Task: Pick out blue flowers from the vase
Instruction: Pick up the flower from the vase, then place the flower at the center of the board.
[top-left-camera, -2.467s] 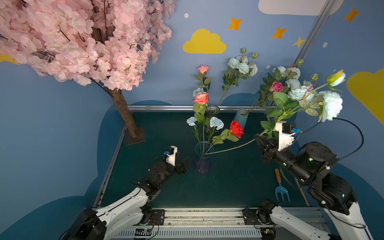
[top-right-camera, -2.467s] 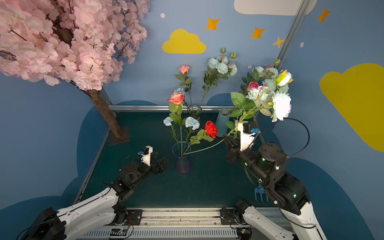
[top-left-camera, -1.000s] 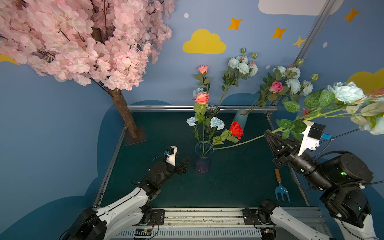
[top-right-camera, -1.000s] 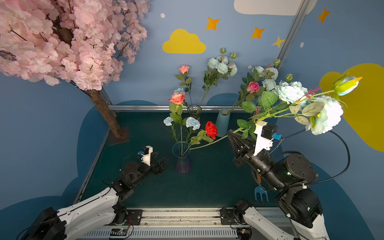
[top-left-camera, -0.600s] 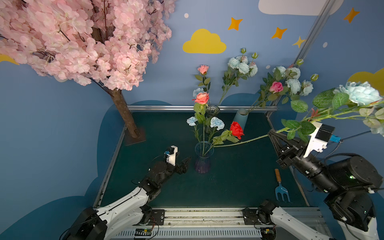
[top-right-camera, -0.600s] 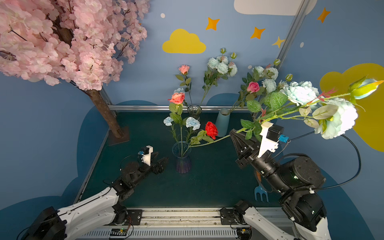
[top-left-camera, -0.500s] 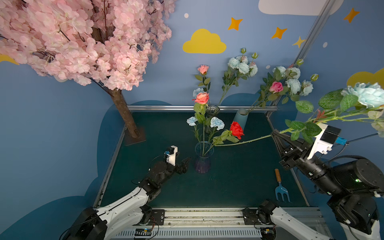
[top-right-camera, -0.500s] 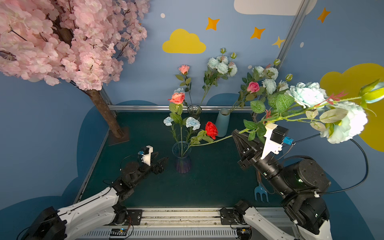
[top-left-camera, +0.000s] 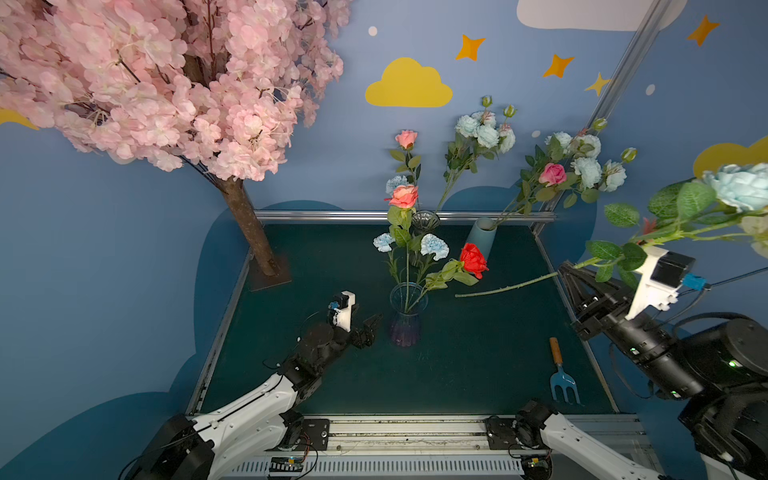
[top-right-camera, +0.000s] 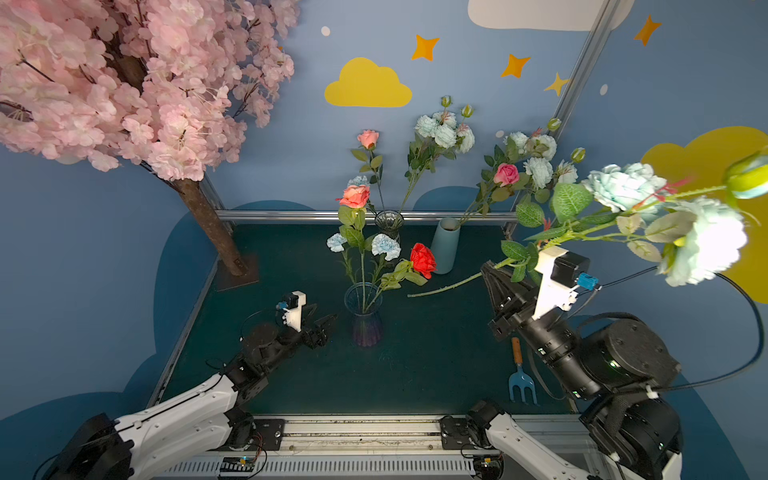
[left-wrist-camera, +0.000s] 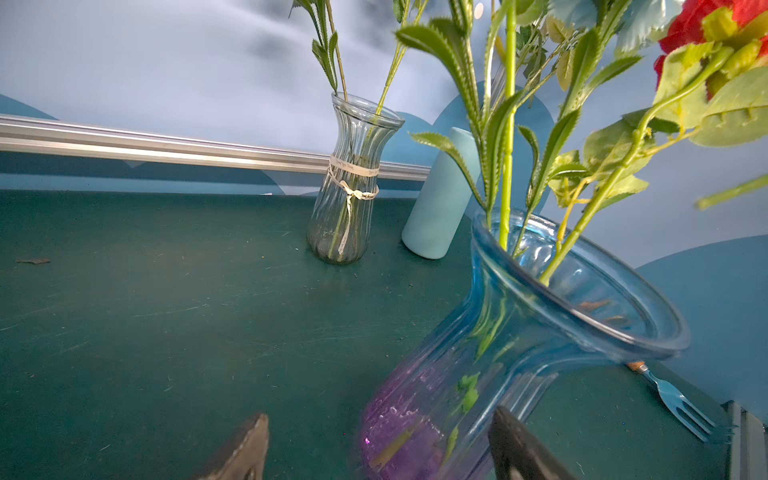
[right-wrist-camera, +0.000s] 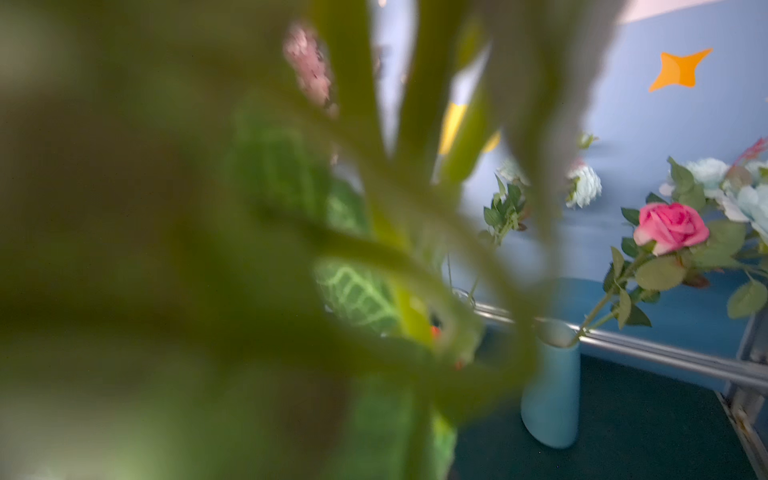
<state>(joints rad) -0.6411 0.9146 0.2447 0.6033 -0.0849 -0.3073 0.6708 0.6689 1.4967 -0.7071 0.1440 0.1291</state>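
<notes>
Holding blue flowers (top-right-camera: 623, 189) aloft right of vase (top-right-camera: 365, 316), right gripper (top-right-camera: 492, 270) pinching stem | left gripper (top-right-camera: 320, 320) spread beside vase, above desk (top-right-camera: 436, 365)

Right tool (top-left-camera: 566, 268) grips blue flower stem (top-left-camera: 505, 286) clear of vase (top-left-camera: 408, 316).

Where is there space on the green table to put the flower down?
Bare mat lies between the glass vase and the blue garden fork, and between the tree trunk and that vase. The back edge is crowded with vases.
</notes>
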